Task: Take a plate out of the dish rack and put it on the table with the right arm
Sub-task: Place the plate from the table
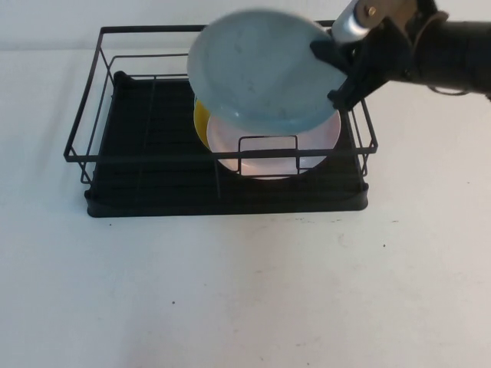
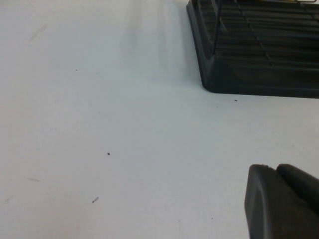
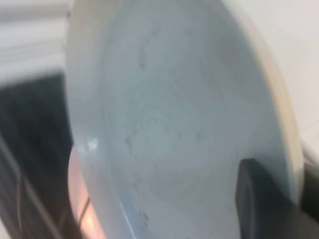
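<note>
Right gripper [image 1: 336, 70] is up over the right end of the dish rack [image 1: 123, 165], fingers pinched on the rim of the plate [image 1: 261, 69], one black finger pad [image 3: 259, 199] pressed flat on the plate's [image 3: 164, 124] speckled face. The pale grey-blue plate hangs in the air, tilted, clear above the rack's top wire, its right edge in the grip and its left edge reaching toward the rack's middle. No writing or labels can be read on the plate, the rack or the arm. Directly below it, a pale pink plate [image 1: 322, 146] stands in the wire slots, and a sliver of yellow dish [image 1: 200, 123] peeks out just behind on its left. The left half of the rack's black tray shows only wires.

Out in front, the table [image 1: 245, 299] runs wide and white with a few dark specks; there is open surface to the right of the rack too. Left gripper [image 2: 284, 199] sits low over the table near the rack's [image 2: 249, 55] corner; only a dark piece of it shows, its fingers shut on nothing.
</note>
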